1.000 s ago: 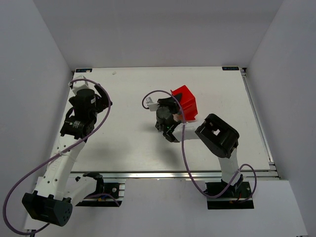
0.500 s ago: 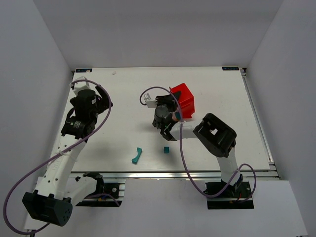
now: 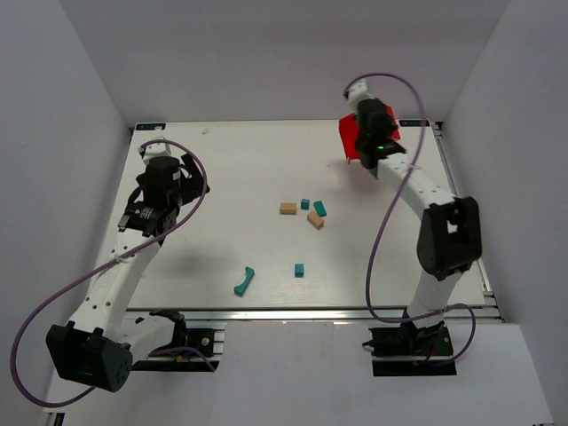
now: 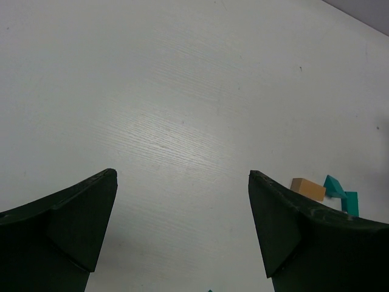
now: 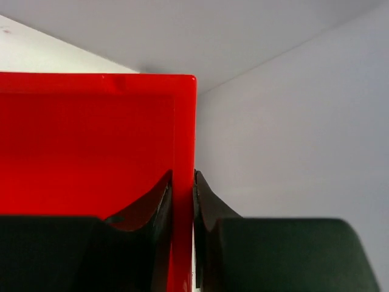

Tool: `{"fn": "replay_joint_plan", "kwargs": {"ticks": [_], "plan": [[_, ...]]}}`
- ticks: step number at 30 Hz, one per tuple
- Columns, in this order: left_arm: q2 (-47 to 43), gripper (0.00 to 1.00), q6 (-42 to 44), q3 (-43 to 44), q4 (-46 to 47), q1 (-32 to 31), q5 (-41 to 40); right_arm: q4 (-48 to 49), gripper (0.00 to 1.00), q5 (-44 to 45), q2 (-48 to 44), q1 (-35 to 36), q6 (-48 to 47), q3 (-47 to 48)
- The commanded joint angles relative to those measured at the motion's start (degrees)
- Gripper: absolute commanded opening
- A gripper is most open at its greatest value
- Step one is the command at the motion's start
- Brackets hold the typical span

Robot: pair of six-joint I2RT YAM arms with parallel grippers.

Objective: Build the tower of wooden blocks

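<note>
The right jaws are pinched on the side wall of the red bin (image 5: 91,140), one finger inside it and one outside. The right arm (image 3: 413,182) is stretched out to the far right corner of the bench (image 3: 222,169), so the bin is well apart from everything else. It hangs well above the bench. The left jaws are spread wide with nothing between them, only bare bench showing below. They hover over the left side, well clear of the pieces. Out in the middle the pieces lie loose in a small cluster: a tan block (image 3: 287,209), a teal cube (image 3: 304,203) just beside it, a teal block (image 3: 319,209) next along, and a second tan block (image 3: 315,220) at a slant just in front. They are close together, though I cannot make out whether any touch. Nearer the arms, set apart from the cluster and from each other, lie a lone teal cube (image 3: 299,269) and a curved teal piece (image 3: 244,280). Nothing sits on top of anything, so to my eye the wood block tower has not been started. The pieces are out on the bench and every bit of stacking is left to do. The left arm (image 3: 115,275) looks free to begin, while the right has the bin to let go of first.
</note>
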Motion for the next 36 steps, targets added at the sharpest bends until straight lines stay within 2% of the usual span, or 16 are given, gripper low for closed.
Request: {"fn": "replay_joint_plan", "kwargs": {"ticks": [1, 4, 6, 11, 20, 23, 25, 27, 28, 30, 33, 36], "plan": [[0.5, 0.98, 0.7, 2.3, 0.9, -0.1, 3.8, -21.5, 0.00, -23.3, -9.4, -5.5, 31.2, -5.9], [1.2, 0.98, 0.8, 2.3, 1.5, 0.0, 5.8, -26.7, 0.00, -32.3, -7.5, -10.1, 35.7, -3.7], [1.7, 0.98, 0.9, 2.1, 1.5, 0.0, 6.4, -26.2, 0.00, -32.6, -6.6, -13.0, 38.8, -5.1], [3.1, 0.98, 0.8, 1.8, 1.6, 0.0, 8.3, -23.7, 0.00, -41.2, -4.4, -21.2, 46.7, -8.1], [4.4, 0.98, 0.2, -0.3, 1.9, -0.1, 13.1, -21.7, 0.00, -43.9, -0.1, -29.1, 54.4, -10.8], [4.3, 0.98, -0.6, -2.1, 2.1, -0.1, 15.1, -21.0, 0.19, -44.6, -0.9, -30.0, 54.3, -11.7], [4.3, 0.98, -1.3, -3.3, 2.1, -0.2, 16.5, -21.1, 0.46, -45.8, -2.4, -30.1, 53.3, -12.0], [4.6, 0.98, -1.7, -3.7, 1.4, -0.2, 17.1, -22.5, 0.86, -47.2, -4.6, -29.8, 51.4, -12.1], [4.9, 0.98, -1.8, -3.5, 0.4, -0.3, 16.9, -22.8, 0.89, -49.3, -5.7, -29.5, 51.3, -12.2], [6.0, 0.98, -1.8, -3.2, -2.3, -0.5, 17.1, -22.6, 0.89, -50.8, -8.1, -29.1, 51.8, -14.5], [7.8, 0.98, -0.5, -4.0, -4.9, -0.9, 22.3, -21.9, 0.89, -51.0, -13.8, -28.1, 53.5, -19.4], [9.6, 0.90, 0.6, -7.7, -4.2, -2.7, 28.0, -21.8, 0.89, -51.3, -20.7, -26.5, 54.4, -25.0]]}}
